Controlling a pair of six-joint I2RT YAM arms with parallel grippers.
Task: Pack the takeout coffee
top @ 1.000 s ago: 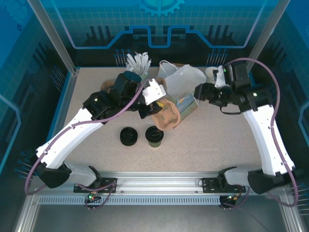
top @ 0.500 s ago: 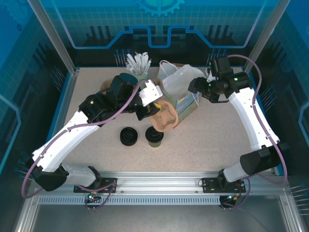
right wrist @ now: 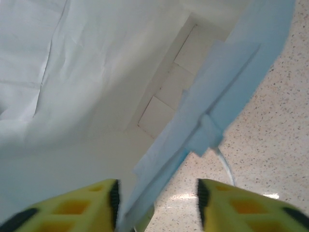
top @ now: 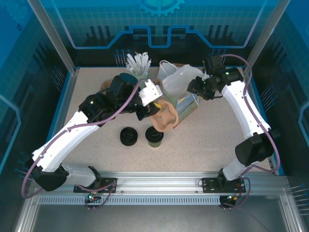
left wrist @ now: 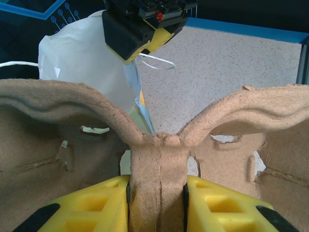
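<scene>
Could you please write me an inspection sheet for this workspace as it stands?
Surface: speckled table, nothing spilled seen.
Job's things: takeout coffee upright, lidded, standing outside the paper bag.
Clutter: black lid pile beside the coffee; white straws at the back.
Grippers: left gripper shut on the pulp cup carrier; right gripper open, astride the bag's rim.
Cables: purple cables run along both arms, no snag seen.
Surroundings: blue panels, aluminium rail.

Robotics lab test cell; speckled tabletop walled by aluminium posts and blue circuit-print panels; slotted metal rail along the near edge, left arm and right arm bolted on.
</scene>
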